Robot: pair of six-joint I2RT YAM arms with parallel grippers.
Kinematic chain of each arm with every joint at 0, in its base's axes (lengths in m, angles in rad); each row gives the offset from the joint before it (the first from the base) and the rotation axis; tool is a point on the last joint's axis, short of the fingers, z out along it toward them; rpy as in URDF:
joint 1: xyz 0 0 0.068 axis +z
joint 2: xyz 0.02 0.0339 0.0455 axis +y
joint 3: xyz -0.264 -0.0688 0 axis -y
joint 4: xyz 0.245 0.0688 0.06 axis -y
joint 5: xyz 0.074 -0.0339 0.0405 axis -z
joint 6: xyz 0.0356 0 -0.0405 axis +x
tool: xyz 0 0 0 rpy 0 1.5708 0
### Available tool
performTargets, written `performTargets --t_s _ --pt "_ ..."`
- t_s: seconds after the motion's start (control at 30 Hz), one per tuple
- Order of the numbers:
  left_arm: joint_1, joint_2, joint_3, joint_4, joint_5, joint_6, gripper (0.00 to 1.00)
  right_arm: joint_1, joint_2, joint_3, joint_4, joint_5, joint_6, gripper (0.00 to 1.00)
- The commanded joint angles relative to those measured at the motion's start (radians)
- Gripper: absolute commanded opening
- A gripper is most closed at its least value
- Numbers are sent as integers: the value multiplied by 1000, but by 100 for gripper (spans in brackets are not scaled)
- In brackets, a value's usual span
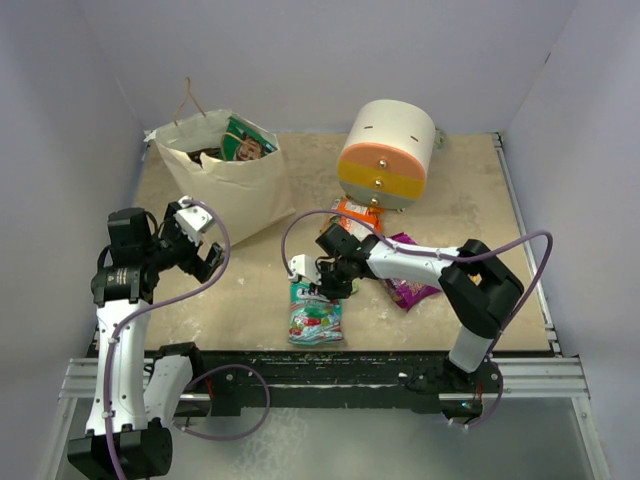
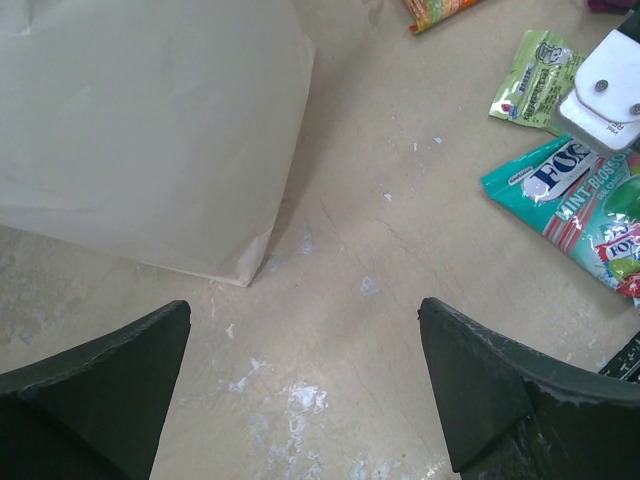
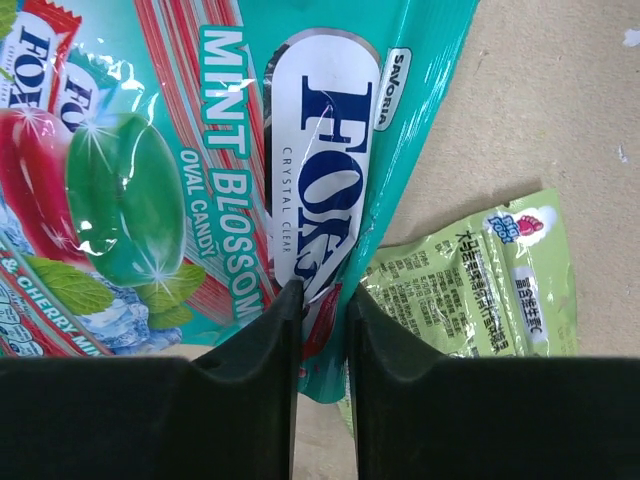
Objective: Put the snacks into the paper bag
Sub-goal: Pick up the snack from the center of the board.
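Note:
The cream paper bag (image 1: 228, 180) stands at the back left with packets showing in its mouth; its wall fills the upper left of the left wrist view (image 2: 140, 120). My right gripper (image 3: 322, 300) is shut on the top edge of the teal candy packet (image 3: 200, 170), which lies near the front edge of the table (image 1: 316, 313). A green-white packet (image 3: 480, 290) lies just beside it, partly under the teal one. An orange packet (image 1: 357, 215) lies behind my right arm and a purple packet (image 1: 410, 285) under it. My left gripper (image 2: 305, 330) is open and empty beside the bag.
A round white, orange and yellow drawer unit (image 1: 386, 153) stands at the back centre. Purple-grey walls close in the table on three sides. Bare tabletop (image 2: 330, 300) lies between the bag and the teal packet.

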Motion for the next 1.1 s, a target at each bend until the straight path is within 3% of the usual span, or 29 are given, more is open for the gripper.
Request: performTargets --t_s 0.0,0.37,0.57,0.87,1.07 --pt "4 4 3 7 36 45 99 3 -13 49 -31 17 -4 20" --pt "5 25 5 6 110 72 99 1 -135 105 -109 43 -30 0" --pt "3 55 24 10 167 38 100 -3 -187 121 -105 56 -45 0" --pt "-14 158 125 -62 307 -9 98 -4 -243 289 -123 10 -98 0" --pt "-110 224 223 -91 347 -39 96 -2 -244 403 -108 -6 -87 0"
